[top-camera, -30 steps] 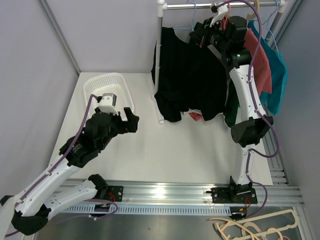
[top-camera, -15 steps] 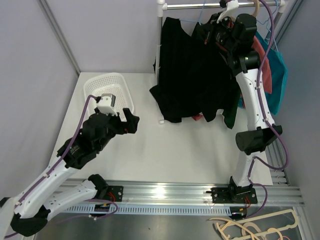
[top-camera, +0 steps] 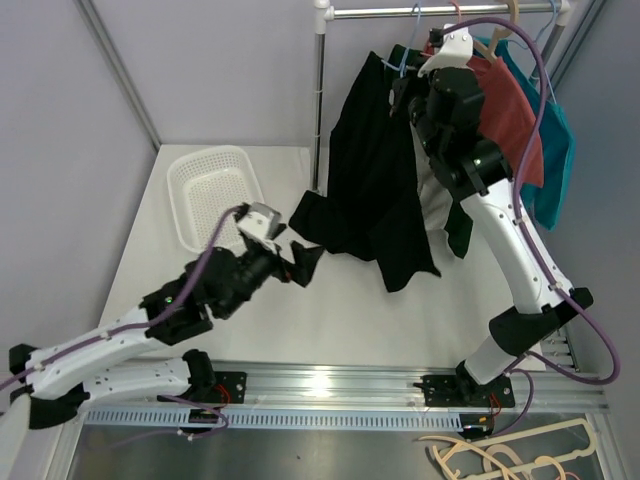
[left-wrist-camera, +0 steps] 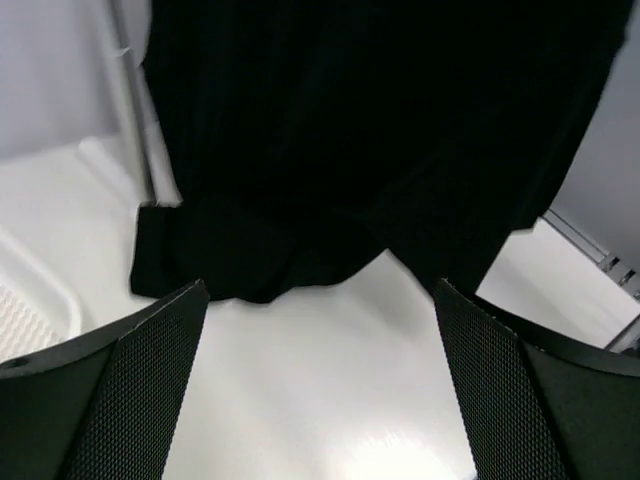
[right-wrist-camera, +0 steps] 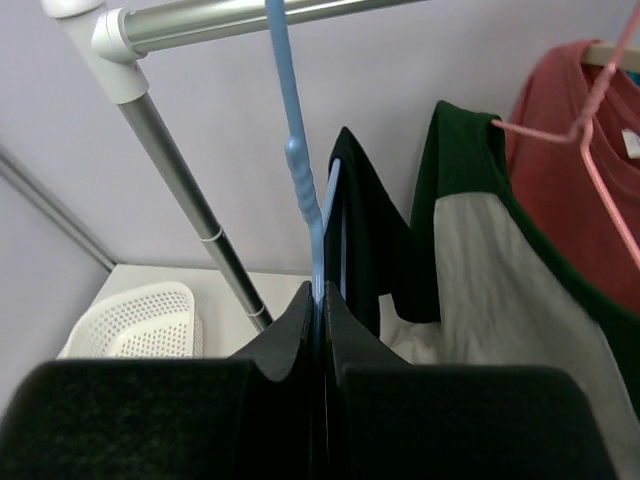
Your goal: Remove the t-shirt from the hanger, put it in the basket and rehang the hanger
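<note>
- right gripper (right-wrist-camera: 320, 296): jaws pressed tight together, pinching the thin blue hanger (right-wrist-camera: 301, 165) low on its stem, just under the hook.
- the hanger's hook runs up to the rail (right-wrist-camera: 250, 20); whether it is hooked over the rail or just clear of it cannot be told.
- black t-shirt (top-camera: 375, 190): on the hanger, its shoulder showing just behind the closed fingers in the right wrist view. from above it hangs at a slant, with the bottom swung out to the left.
- the t-shirt's lower corner bunches low near the post (left-wrist-camera: 150, 150) and looks to rest on the table (left-wrist-camera: 330, 380).
- left gripper (left-wrist-camera: 320, 288): jaws spread wide, nothing between them, touching nothing. it points at the t-shirt's hem, which lies well beyond the fingertips.
- beside the t-shirt on the rail hang a green and white shirt (right-wrist-camera: 480, 260) and a red shirt (right-wrist-camera: 565, 150).
- a white basket (top-camera: 215, 185) sits on the table, to the left of the post.
</note>
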Tool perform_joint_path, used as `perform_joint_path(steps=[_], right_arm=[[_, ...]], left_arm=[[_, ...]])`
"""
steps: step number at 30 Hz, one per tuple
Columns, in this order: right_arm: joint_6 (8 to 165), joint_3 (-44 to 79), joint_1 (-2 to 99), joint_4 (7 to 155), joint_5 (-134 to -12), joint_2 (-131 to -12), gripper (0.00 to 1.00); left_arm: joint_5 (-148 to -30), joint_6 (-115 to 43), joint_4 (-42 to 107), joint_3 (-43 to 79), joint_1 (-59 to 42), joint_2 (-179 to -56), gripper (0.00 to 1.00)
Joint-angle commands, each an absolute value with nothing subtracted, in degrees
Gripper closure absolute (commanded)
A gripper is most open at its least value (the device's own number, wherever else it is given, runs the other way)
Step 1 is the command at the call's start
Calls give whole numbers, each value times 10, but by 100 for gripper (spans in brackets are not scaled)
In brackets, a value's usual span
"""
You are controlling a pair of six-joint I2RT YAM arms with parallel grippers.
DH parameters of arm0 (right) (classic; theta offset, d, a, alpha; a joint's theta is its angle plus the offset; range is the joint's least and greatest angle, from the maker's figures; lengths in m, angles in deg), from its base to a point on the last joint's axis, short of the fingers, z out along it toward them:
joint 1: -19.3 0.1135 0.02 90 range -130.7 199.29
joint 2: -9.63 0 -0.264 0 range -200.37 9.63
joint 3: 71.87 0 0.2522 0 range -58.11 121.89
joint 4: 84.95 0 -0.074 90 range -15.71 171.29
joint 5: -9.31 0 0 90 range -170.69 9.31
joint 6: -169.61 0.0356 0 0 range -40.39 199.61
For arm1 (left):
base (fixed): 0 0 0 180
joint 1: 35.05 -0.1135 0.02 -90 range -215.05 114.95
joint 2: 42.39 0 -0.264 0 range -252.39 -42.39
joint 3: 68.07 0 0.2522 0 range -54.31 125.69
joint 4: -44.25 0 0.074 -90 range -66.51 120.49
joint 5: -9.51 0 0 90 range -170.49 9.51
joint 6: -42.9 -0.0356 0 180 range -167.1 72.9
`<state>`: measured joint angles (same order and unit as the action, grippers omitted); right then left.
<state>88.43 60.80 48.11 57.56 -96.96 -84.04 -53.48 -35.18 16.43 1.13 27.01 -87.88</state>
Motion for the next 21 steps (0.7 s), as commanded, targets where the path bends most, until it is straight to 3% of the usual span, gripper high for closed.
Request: perform_joint_path(steps=[1, 9, 21], right_arm=[[930, 591, 531, 606, -1150, -800, 100], [954, 654, 637, 566, -1352, -838, 100], [954, 648, 699, 561, -1382, -839, 100]], left_arm=[[-498, -462, 301, -3, 329, -922, 1], [-458, -648, 586, -140, 464, -949, 0], [-417, -741, 750, -178, 470, -995, 0]])
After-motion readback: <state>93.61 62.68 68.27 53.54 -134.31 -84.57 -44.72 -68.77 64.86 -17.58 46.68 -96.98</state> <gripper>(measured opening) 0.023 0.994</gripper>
